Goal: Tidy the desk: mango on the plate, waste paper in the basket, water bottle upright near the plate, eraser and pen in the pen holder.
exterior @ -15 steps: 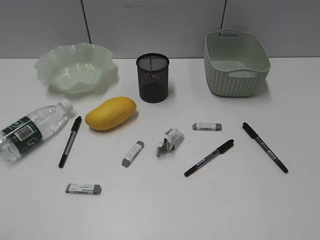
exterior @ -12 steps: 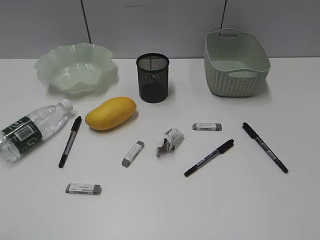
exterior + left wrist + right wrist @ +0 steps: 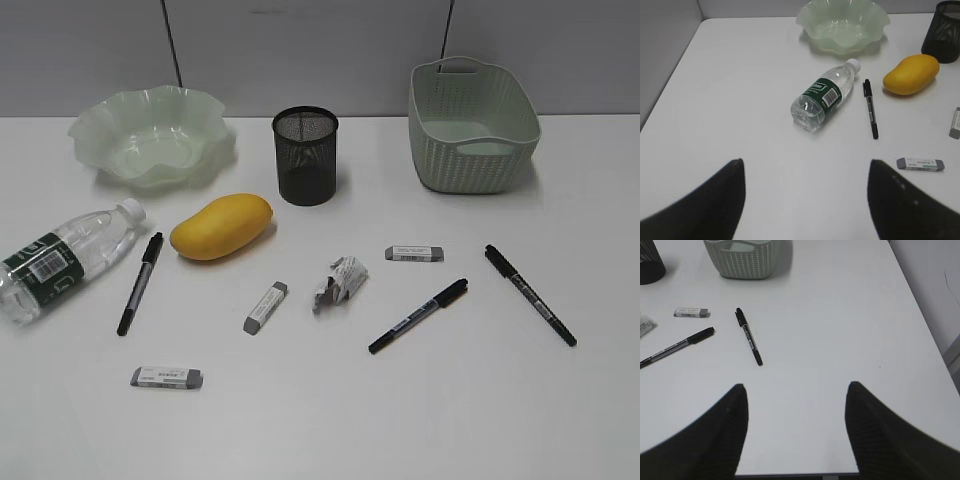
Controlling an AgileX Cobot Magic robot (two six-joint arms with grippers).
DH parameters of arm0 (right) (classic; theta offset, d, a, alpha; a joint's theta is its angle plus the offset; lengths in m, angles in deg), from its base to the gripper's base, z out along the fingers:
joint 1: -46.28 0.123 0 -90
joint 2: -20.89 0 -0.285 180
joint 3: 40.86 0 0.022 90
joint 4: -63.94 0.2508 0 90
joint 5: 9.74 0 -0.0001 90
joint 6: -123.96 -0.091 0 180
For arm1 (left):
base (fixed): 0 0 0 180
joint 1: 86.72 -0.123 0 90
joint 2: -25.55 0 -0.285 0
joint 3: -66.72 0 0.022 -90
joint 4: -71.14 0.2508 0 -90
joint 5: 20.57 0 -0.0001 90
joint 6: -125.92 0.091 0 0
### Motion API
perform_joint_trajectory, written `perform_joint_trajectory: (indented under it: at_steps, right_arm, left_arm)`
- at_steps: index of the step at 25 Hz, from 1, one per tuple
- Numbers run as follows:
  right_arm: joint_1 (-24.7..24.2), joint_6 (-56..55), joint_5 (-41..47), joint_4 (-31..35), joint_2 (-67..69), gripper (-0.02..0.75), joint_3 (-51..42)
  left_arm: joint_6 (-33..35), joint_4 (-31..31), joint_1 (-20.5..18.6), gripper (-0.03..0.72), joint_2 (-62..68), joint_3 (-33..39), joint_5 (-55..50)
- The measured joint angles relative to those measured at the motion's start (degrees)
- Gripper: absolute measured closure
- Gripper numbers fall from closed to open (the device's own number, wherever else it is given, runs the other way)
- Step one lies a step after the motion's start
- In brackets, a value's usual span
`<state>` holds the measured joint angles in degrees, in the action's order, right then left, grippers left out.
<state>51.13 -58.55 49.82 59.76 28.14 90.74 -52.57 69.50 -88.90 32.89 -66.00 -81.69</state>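
Zero movement on the desk [image 3: 400,420] since half a second back, with every piece sitting just as it was. Means no step begun, by the look of it, and the whole tidy-up still ahead.

Mango [image 3: 221,227] left of centre, flat on the white surface, apart from the plate [image 3: 152,135] up by the far left corner. Water bottle [image 3: 65,258] down on its side near the left edge, cap pointing toward the plate. Waste paper [image 3: 340,280] crumpled mid-surface, well short of the basket [image 3: 472,125] at the far right. Pen holder [image 3: 306,155] upright at the far middle, seemingly empty.

Three pens loose: left pen [image 3: 139,283] beside the bottle, middle pen [image 3: 418,316] and right pen [image 3: 530,294] on the right half. Three erasers loose too: centre eraser [image 3: 265,307], near eraser [image 3: 167,377], right eraser [image 3: 414,253].

Left gripper [image 3: 806,165] hanging over the near left corner, jaws spread wide, holding nothing. Right gripper [image 3: 797,387] above the near right edge, jaws likewise apart and empty.

Surface plain white, smooth, evenly lit. Beyond the far edge, a grey partition wall [image 3: 330,50] with thin dark lines down it.
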Motion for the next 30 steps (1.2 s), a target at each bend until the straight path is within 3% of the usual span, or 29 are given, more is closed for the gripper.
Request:
perform_joint_trajectory:
  at_steps: [10, 17, 22, 30]
  right_arm:
    - [0.0, 0.0, 0.0, 0.0, 0.0, 0.248, 0.0]
    - [0.0, 0.0, 0.0, 0.0, -0.1, 0.248, 0.0]
    - [0.0, 0.0, 0.0, 0.0, -0.1, 0.248, 0.0]
    - [0.0, 0.0, 0.0, 0.1, -0.1, 0.248, 0.0]
  left_arm:
    - [0.0, -2.0, 0.0, 0.123, 7.8, -2.4, 4.8]
    - [0.0, -2.8, 0.0, 0.123, 23.5, -5.9, 14.4]
    - [2.6, -6.7, 0.3, 0.123, 36.7, -9.4, 19.1]
    - [5.6, -9.4, 6.7, 0.123, 57.7, -20.6, 20.1]
